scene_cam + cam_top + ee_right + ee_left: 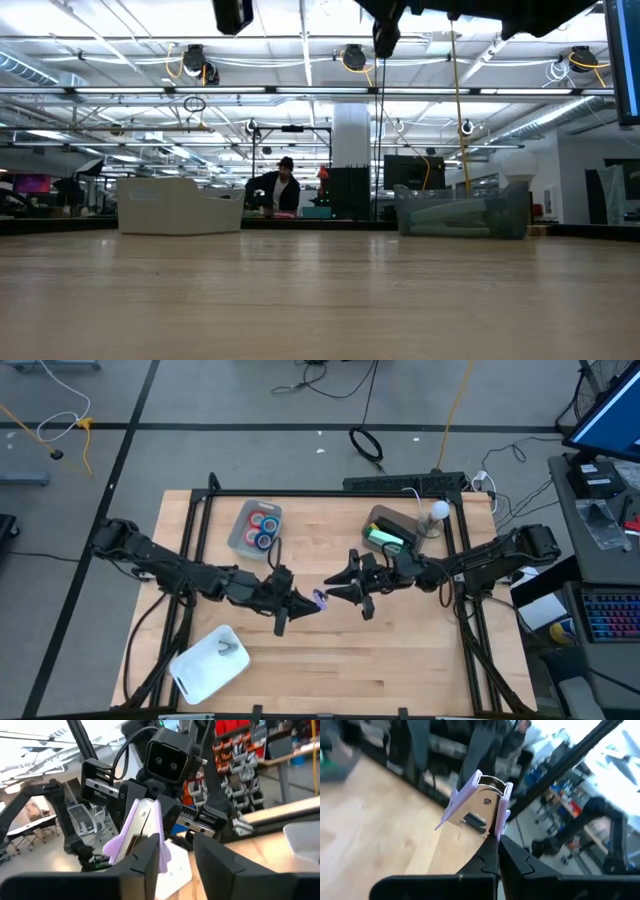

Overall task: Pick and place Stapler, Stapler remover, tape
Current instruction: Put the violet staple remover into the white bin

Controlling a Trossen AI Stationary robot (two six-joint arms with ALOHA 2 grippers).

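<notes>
The purple-and-metal stapler remover hangs in the air over the table's middle, with my left gripper shut on it. My right gripper faces it from the table's right, fingers open. The remover stands at one of its fingers, not in the gap between them. The tape rolls, red and blue, lie in a clear bin at the far left. A green stapler lies in a bin at the far right. My left gripper pinches the lower edge of the remover's purple side between its two fingertips. The fingers lie about level and come from the table's left. The remover stands up beyond the fingertips, lifted clear of the table. Whether my right gripper touches the remover, I cannot tell.
A white bin with a grey thing in it stands near the table's front left corner. A white bulb-shaped object stands beside the stapler's bin. Bare wood lies under both grippers. In the low view a person shows far behind the table.
</notes>
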